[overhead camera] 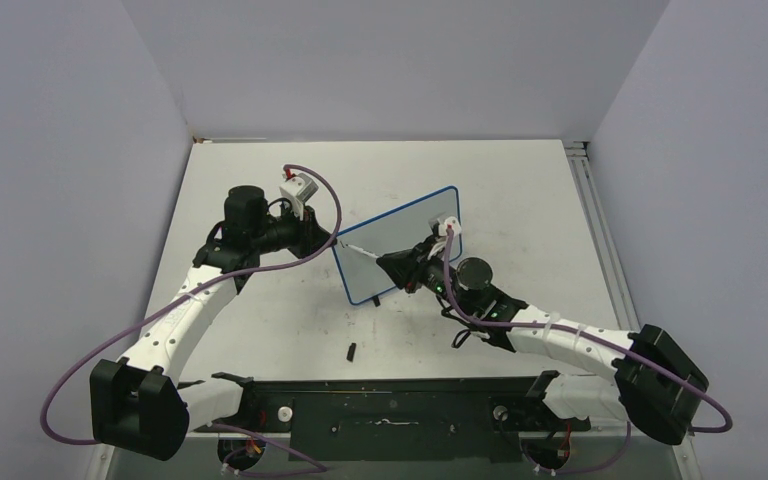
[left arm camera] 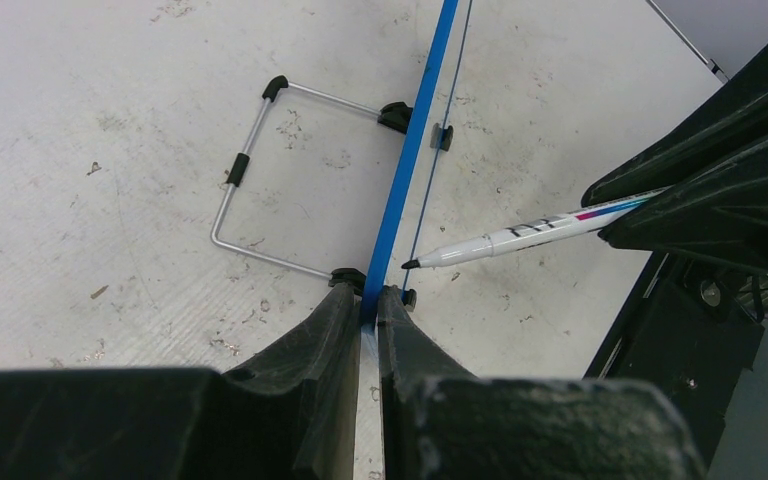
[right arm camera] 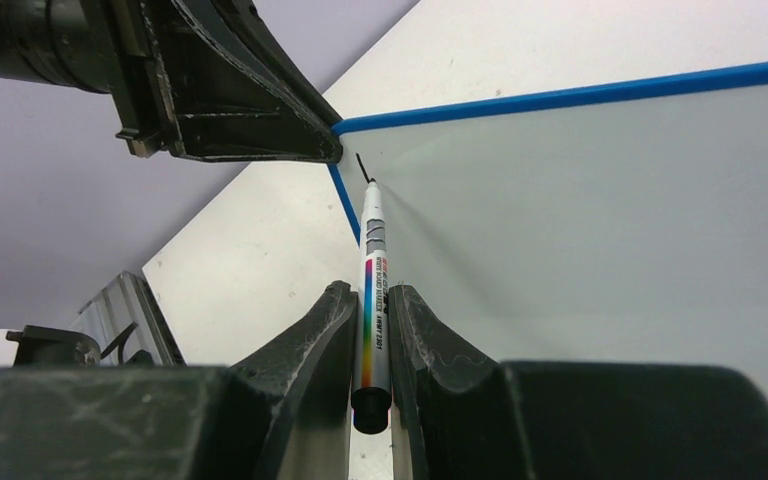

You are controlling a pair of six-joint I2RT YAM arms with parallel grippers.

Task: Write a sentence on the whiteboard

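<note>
View across the table (left arm camera: 110, 120). The whiteboard (right arm camera: 610, 200) stands near-upright on a wire stand (left arm camera: 250, 180). The left gripper (left arm camera: 370, 300) has its jaws pressed on the board's blue frame, the thin edge running straight out from between the fingertips. The right gripper (right arm camera: 370, 300) pinches a marker (right arm camera: 373, 250) by the rear half of its barrel, so the writing end reaches well beyond the fingertips. The tip appears to meet the white face just inside the corner that the left jaws clamp.

Of the sentence (right arm camera: 361, 166), one short black stroke shows just ahead of the tip; the face further out from the jaws is blank, so the writing looks hardly begun.

Handling, as a judgement: the board seems light, thin and stiff, and its smooth face would slide or tip back under pen pressure. The frame is therefore the place to hold it, as here, leaving the writing surface uncovered. The marker looks light and slick, and needs a firm pinch.
</note>
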